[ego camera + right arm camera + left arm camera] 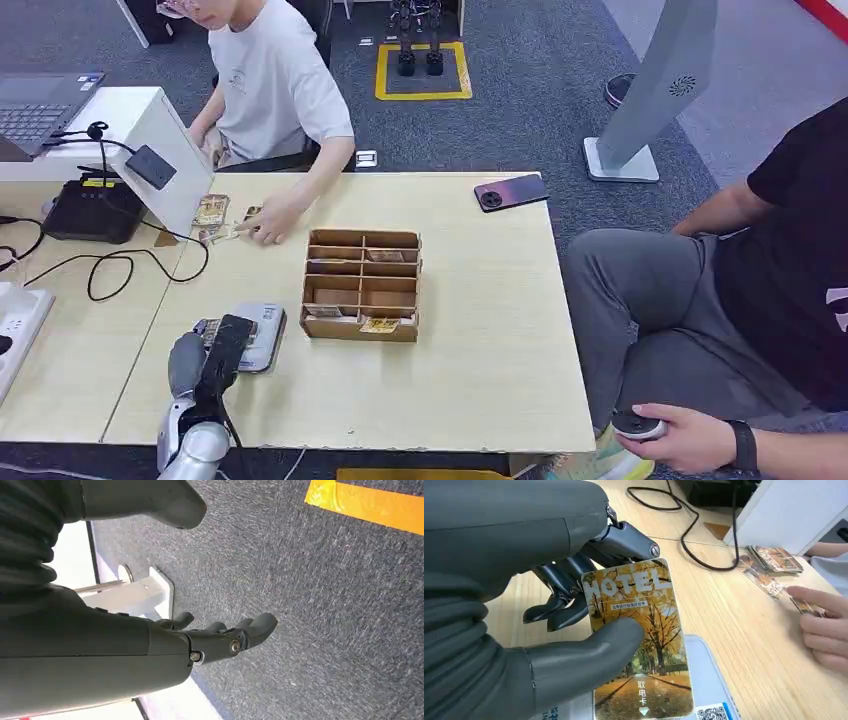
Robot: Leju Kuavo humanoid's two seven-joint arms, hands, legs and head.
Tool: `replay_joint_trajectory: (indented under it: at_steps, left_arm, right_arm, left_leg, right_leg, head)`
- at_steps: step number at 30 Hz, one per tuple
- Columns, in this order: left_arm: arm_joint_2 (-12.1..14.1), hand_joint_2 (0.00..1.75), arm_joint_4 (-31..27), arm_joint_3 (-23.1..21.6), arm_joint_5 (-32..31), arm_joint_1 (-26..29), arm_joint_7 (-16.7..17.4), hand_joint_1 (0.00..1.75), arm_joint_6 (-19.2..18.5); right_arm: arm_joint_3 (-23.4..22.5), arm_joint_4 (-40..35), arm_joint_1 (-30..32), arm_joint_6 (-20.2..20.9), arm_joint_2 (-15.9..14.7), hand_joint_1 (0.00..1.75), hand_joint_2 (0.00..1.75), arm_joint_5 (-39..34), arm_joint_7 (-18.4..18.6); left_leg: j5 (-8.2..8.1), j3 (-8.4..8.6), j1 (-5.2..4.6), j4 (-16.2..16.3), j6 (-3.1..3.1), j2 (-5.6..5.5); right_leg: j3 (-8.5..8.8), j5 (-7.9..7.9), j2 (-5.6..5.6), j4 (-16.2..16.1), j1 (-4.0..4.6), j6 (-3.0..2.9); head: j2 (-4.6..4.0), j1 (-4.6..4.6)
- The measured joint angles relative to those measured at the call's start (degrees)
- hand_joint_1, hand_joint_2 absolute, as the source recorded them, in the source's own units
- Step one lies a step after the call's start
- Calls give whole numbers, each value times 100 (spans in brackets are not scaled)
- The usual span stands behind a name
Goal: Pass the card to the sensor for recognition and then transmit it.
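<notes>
L hand [574,625] pinches 1 card [639,645] over 1 reader [262,335] nr bench [480,340] front-left corner | R hand [220,635] empty, fingers apart | 1 divided box [362,285] mid-bench

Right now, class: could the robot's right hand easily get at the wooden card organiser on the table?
Probably not. The right hand hangs empty over the carpet, away from the tabletop, while the wooden organiser sits mid-table. The left hand, holding the card, is nearer.
</notes>
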Motion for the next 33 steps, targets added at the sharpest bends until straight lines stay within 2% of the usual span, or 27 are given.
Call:
replay_joint_trajectory:
  at_steps: [8, 10, 12, 14, 15, 18, 21, 27, 33]
  left_arm:
    - [-59, 175, 96, 0, -265, -3, 40, 175, 70]
    - [-81, 175, 101, 0, -48, -5, -191, 175, -41]
    - [-107, 175, 86, 0, 694, 0, -619, 175, -525]
    - [-116, 175, -140, 2, 1941, 52, -1076, 175, -1243]
    - [-123, 175, -282, 2, 2436, 97, -1233, 175, -1481]
    - [-203, 175, -755, 0, 3267, 149, -1355, 175, -1554]
    - [-206, 175, -1137, 0, 3383, 56, -1447, 175, -1359]
    - [-201, 175, -1423, -7, 3004, -313, -1865, 175, -487]
    - [-125, 175, -1353, -9, 1802, -798, -2109, 175, 532]
  right_arm:
    - [-4, 0, -5, 0, 0, 0, 175, 26, -35]
    - [-4, 0, -5, -2, 0, 0, 175, 54, -52]
    - [-15, 0, -5, -17, 0, 0, 175, 74, -94]
    - [-26, 0, -2, -28, 0, 0, 175, 125, -140]
    - [-35, 0, -4, -37, 0, 0, 175, 138, -162]
    - [-42, 2, -4, -42, 2, 0, 175, 214, -168]
    - [-42, 2, -4, -42, 9, 0, 175, 254, -168]
    - [-42, 2, -18, -13, 31, 0, 175, 396, -149]
    - [-35, 2, -49, 94, 31, 0, 175, 544, -131]
  left_leg:
    - [0, 0, 0, 0, 0, 0]
    - [0, 1, -1, 0, 0, 0]
    - [0, 1, -1, 0, 0, 0]
    - [2, -1, 0, 0, 3, -3]
    - [2, -2, 0, 0, 3, -3]
    - [3, -2, 0, 2, 3, -1]
    - [2, -2, 0, 4, 3, -1]
    - [3, -2, 1, 4, 3, -2]
    - [4, -3, 0, 4, 3, -1]
  right_leg:
    - [0, 0, 0, 0, 0, 0]
    - [0, 0, 0, 0, 0, 0]
    - [0, 0, 0, 0, 0, 0]
    - [1, 0, -6, 0, 0, 0]
    - [0, 0, -6, 0, 0, 0]
    - [-2, 3, -3, 0, 0, 0]
    - [-3, 4, -3, 0, 0, 0]
    - [-2, 4, -4, 0, 1, 0]
    - [-2, 6, -3, 0, 1, 2]
  head:
    - [0, 0]
    - [0, 0]
    - [0, 0]
    - [0, 0]
    - [0, 0]
    - [0, 4]
    - [0, 2]
    - [0, 0]
    - [2, 0]
